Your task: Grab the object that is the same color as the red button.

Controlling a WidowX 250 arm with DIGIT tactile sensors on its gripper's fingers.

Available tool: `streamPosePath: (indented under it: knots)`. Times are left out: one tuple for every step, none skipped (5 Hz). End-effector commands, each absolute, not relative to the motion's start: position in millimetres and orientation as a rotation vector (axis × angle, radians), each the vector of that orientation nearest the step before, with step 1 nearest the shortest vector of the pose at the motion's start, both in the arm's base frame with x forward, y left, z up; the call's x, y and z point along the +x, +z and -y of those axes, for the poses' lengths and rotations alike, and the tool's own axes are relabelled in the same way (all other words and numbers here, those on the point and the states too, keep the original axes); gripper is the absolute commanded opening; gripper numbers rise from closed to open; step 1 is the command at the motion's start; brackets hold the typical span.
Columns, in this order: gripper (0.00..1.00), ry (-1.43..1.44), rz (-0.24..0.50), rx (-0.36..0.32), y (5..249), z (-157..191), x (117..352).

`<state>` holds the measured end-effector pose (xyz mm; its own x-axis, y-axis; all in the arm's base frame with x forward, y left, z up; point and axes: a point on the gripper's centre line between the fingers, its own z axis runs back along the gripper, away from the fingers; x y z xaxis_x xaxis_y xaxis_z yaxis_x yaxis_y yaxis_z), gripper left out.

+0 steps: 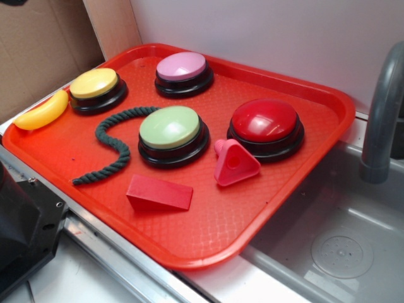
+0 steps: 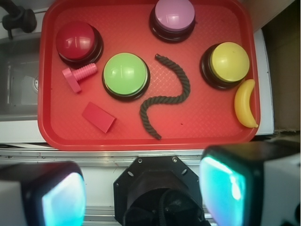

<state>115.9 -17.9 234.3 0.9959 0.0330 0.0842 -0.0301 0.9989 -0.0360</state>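
The small red wedge block (image 1: 159,194) lies on the red tray (image 1: 303,95) near its front edge, in front of the green button. It shows in the wrist view (image 2: 99,117) at the lower left of the tray. The large red dome button (image 1: 265,126) on its black base stands at the right side of the tray, and shows in the wrist view (image 2: 77,41) at the upper left. My gripper (image 2: 141,190) is open and empty, high above the robot's base, short of the tray's near edge. The arm itself is out of the exterior view.
On the tray are a green button (image 1: 172,131), a pink button (image 1: 183,71), a yellow button (image 1: 96,88), a pink triangular piece (image 1: 235,163), a dark rope (image 1: 113,142) and a yellow banana (image 1: 43,112). A sink (image 1: 341,246) with a grey faucet (image 1: 382,113) lies to the right.
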Motion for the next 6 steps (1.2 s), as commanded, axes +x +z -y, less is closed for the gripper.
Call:
streamPosePath:
  knots:
    - [1.0, 0.032, 0.085, -0.035, 234, 18, 116]
    - [1.0, -0.102, 0.11, -0.029, 231, 31, 118]
    - [1.0, -0.306, 0.143, -0.057, 220, 44, 126]
    - [1.0, -0.456, 0.13, -0.048, 205, 57, 131]
    - [1.0, -0.589, 0.132, -0.058, 176, 65, 140]
    - [1.0, -0.635, 0.161, -0.044, 150, 73, 141]
